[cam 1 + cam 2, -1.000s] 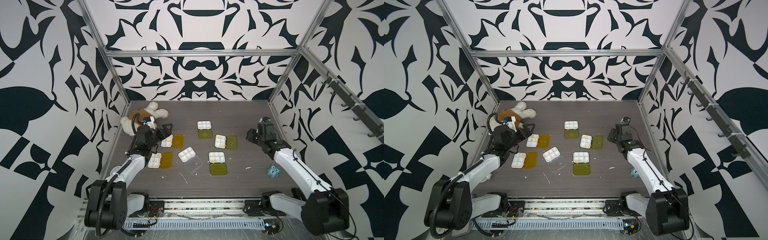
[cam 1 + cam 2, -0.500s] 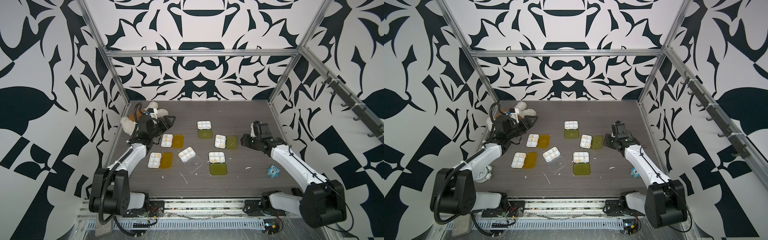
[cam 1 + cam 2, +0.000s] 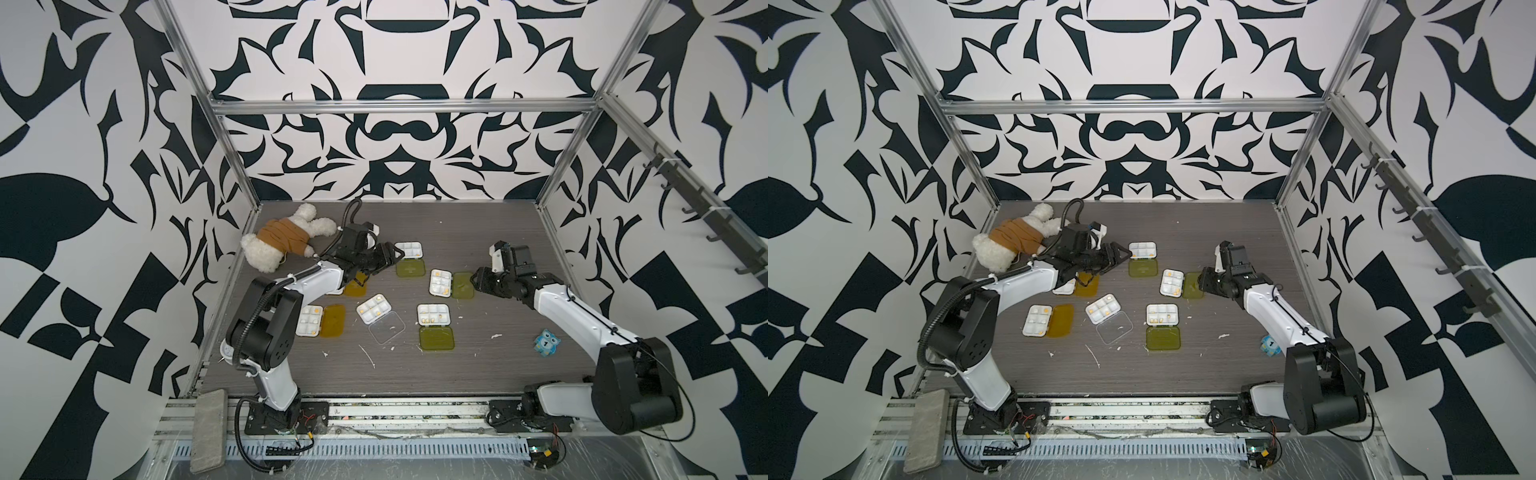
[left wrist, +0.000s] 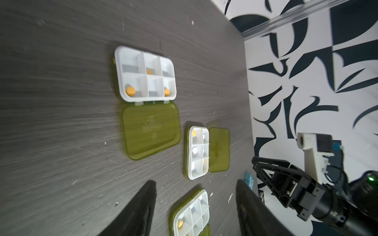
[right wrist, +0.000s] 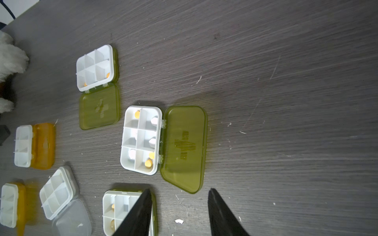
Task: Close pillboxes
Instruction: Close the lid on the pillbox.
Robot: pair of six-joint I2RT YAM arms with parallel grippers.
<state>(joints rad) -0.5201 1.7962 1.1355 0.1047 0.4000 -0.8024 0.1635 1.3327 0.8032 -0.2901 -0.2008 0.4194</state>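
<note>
Several pillboxes lie with lids folded flat on the dark table. A yellow-green one is at the back, another at mid-right and a third in front. A clear one sits in the middle. An amber one lies front left; a second amber one is partly under my left arm. My left gripper hovers open beside the back pillbox, holding nothing. My right gripper is open and empty, just off the mid-right pillbox's lid.
A plush bear in a brown shirt lies at the back left, close behind my left wrist. A small blue owl toy sits at the right, beside my right arm. A round white clock peeks out behind the left arm's elbow. White crumbs dot the front.
My left gripper has swung from the back amber pillbox toward the back yellow-green one, its jaws narrowing. My right gripper has moved left and down to the mid-right pillbox's lid.
</note>
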